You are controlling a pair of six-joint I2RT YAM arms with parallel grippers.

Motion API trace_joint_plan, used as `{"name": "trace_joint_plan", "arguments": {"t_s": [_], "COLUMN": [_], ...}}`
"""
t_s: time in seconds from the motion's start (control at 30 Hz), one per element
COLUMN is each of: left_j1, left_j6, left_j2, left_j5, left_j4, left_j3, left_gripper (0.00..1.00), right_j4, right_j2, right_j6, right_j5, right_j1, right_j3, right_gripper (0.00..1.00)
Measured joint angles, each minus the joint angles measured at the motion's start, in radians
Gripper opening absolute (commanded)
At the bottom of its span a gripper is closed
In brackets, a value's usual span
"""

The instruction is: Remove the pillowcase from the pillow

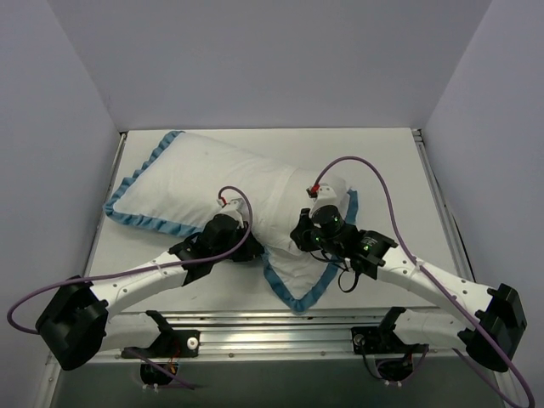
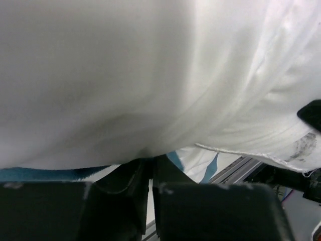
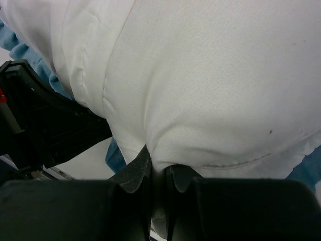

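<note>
Pillowcase [image 1: 212,174] white, blue-ruffled, stuffed plump; left pincer [image 2: 150,170] and right pincer [image 3: 158,168] both clenched on it.

We note the pillowcase [image 1: 204,174] as matt white woven cloth; the table rail [image 1: 280,327] as ribbed bare metal.

The white pillowcase [image 2: 125,75] is filling nearly the whole view, sagging in soft folds toward the left gripper [image 2: 151,168], whose dark fingers [image 2: 120,196] are standing almost together and pinching the cloth's lowest fold. Its blue frill [image 2: 45,174] is peeking out at lower left. A stitched hem [image 2: 241,152] with a dark smudge [image 2: 303,145] is hanging at right, above a metal rail [image 2: 235,168].
</note>
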Motion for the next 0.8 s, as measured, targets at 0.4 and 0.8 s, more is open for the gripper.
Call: {"name": "trace_joint_plan", "arguments": {"t_s": [0.4,0.8], "left_j1": [0.072,0.228], "left_j6": [-0.031,-0.15], "left_j2": [-0.058,-0.119], "left_j5": [-0.185,-0.243], "left_j4": [-0.087,-0.091], "left_j3": [0.033,0.019], "left_gripper": [0.02,0.02], "right_j4": [-0.13,-0.468], "right_j2": [-0.153,-0.42], "right_j6": [-0.023,-0.049], "right_j5": [0.065,0.108], "right_j1": [0.0,0.005], "right_j3": [0.078,0.304], "right_gripper": [0.0,0.0]}}
